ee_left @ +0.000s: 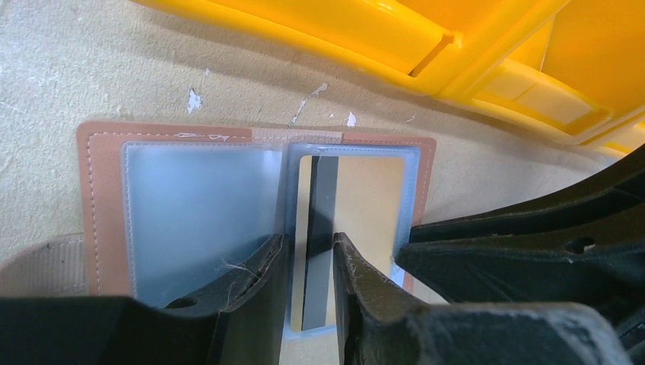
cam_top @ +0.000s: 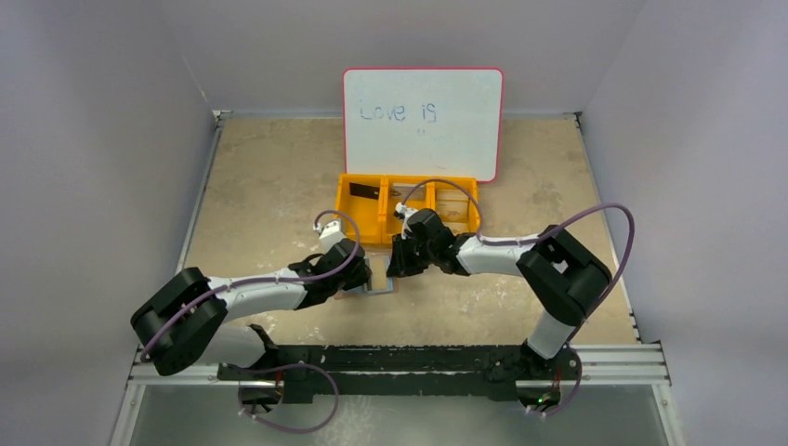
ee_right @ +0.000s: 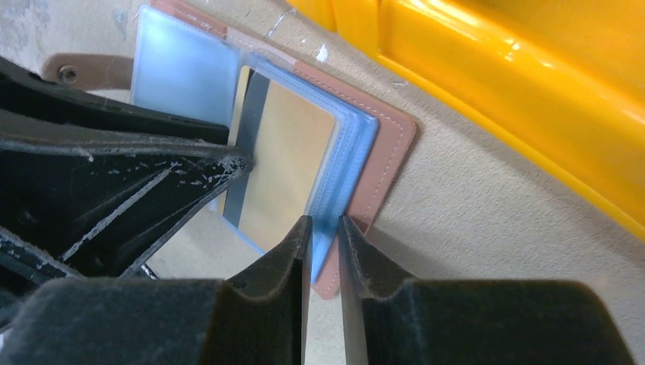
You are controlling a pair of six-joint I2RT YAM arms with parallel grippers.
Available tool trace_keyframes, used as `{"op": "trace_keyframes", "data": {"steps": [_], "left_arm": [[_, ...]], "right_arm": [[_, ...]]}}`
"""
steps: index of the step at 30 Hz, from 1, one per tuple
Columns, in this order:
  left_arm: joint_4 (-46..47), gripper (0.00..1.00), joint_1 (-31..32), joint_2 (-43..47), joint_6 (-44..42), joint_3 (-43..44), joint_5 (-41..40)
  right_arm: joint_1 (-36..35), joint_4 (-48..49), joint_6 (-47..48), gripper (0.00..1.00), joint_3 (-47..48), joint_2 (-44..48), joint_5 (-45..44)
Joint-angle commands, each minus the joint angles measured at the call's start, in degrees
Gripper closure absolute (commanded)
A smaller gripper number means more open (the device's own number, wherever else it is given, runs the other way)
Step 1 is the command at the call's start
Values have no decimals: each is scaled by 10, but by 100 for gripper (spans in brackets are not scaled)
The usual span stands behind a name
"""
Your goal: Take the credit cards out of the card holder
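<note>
- Card holder [ee_left: 103, 213] — open on the table [ee_left: 76, 61] beside the orange tray [ee_left: 365, 30], beige striped card [ee_left: 369, 205] in its clear pocket
- Left gripper [ee_left: 310, 242] — jaws slightly parted, tips on that pocket
- Right gripper [ee_right: 325, 222] — narrow gap at the pocket corner; grip cannot be told

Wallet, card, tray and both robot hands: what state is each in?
Wallet, open, lying flat.
Striped card, tucked inside the wallet.
Tray, dark card in its left compartment.
Left hand, slightly open, resting on the wallet.
Right hand, nearly closed at the wallet's edge; grip unclear.
</note>
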State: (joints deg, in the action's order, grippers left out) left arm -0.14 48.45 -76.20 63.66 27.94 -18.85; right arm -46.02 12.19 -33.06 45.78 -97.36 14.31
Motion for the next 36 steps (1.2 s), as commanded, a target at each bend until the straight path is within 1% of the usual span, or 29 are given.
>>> {"op": "trace_keyframes", "data": {"steps": [1, 4, 6, 8, 11, 15, 17, 19, 20, 22, 24, 26, 30, 31, 34, 36], "left_arm": [[2, 72, 1, -4, -2, -10, 0], [8, 71, 1, -4, 3, -15, 1], [17, 69, 1, -2, 10, -22, 4], [31, 68, 0, 3, 23, -35, 4], [64, 66, 1, 12, 46, -64, 6], [132, 66, 0, 22, 70, -106, 16], [160, 69, -1, 28, 78, -123, 19], [184, 70, -3, 30, 85, -137, 22], [180, 71, -3, 32, 86, -134, 18], [135, 71, -3, 39, 79, -117, 2], [87, 71, -3, 44, 67, -101, -16], [58, 71, -3, 45, 57, -90, -22], [59, 73, -3, 34, 56, -87, -19], [61, 73, -3, 31, 56, -86, -17], [61, 74, -3, 26, 54, -81, -17], [63, 74, -3, 24, 53, -81, -14]], "right_arm": [[-9, -37, 7, 81, 32, -23, -38], [-12, -56, 15, 85, 35, -39, -55], [-19, -58, 22, 86, 37, -48, -50], [-28, -71, 22, 86, 40, -58, -67], [-31, -72, 25, 87, 38, -67, -71], [-34, -78, 31, 89, 46, -75, -68], [-37, -79, 34, 89, 49, -76, -66], [-40, -83, 35, 89, 52, -76, -69], [-41, -85, 35, 89, 53, -77, -69], [-41, -87, 28, 88, 50, -69, -80], [-40, -82, 8, 85, 33, -44, -69], [-38, -83, -6, 82, 29, -12, -88], [-36, -85, -14, 68, 41, 27, -80], [-36, -85, -19, 67, 44, 32, -78], [-36, -76, -36, 67, 40, 49, -79], [-36, -80, -50, 68, 36, 58, -98]]}}
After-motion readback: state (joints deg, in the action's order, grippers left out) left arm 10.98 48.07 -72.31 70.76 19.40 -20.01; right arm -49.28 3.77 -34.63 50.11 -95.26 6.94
